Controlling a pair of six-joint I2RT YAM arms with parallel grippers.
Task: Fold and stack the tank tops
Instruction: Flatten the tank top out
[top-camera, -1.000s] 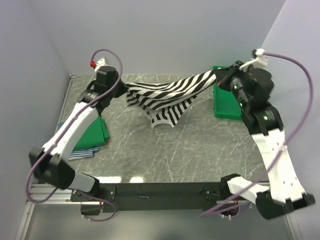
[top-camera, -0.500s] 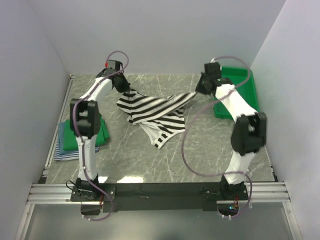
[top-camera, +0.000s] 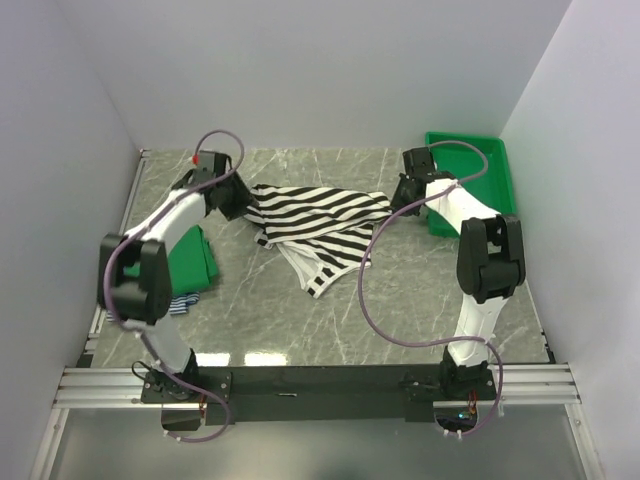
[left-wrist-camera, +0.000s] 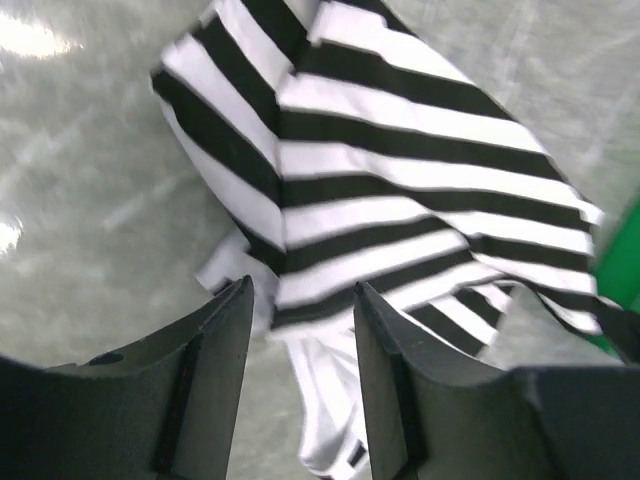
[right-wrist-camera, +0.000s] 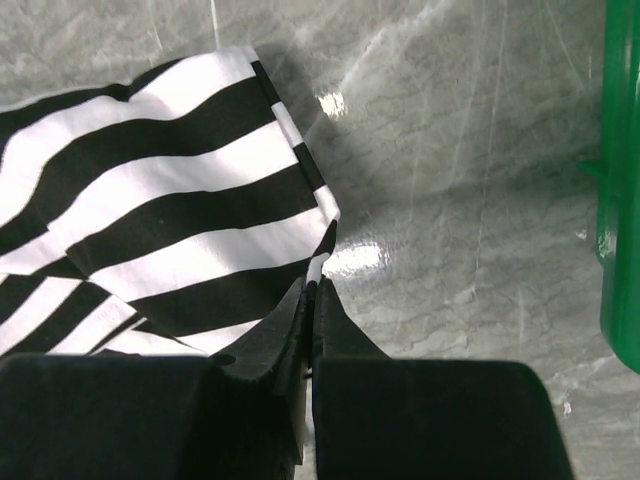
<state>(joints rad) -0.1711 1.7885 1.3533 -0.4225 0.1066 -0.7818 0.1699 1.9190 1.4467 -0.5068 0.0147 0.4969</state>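
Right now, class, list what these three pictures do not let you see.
Top view: the left arm hides part of the green tank top and what lies beneath.
Left wrist view: motion blur smears the striped tank top.
Right wrist view: the frame edge cuts off the green bin.

No legible text, it seems
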